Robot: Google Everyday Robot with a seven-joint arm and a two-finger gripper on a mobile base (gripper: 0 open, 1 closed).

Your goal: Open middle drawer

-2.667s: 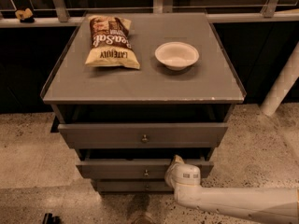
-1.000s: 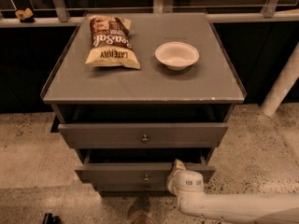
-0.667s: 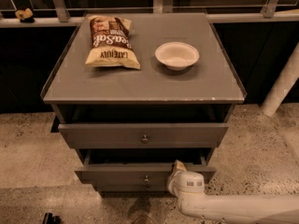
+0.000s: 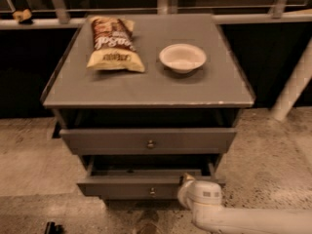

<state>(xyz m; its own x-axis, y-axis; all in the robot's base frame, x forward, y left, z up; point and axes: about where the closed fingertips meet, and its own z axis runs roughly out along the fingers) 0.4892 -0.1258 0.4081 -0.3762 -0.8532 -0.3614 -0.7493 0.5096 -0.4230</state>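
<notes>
Where the claw (image 4: 187, 179) meets the middle drawer (image 4: 122, 187), contact is hidden.

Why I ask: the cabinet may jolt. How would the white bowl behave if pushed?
The bowl looks thin and light, so it would probably slide easily on the smooth cabinet top. Its low, wide shape makes tipping unlikely. The gripper is down at the front of the middle drawer, not near the bowl.
</notes>
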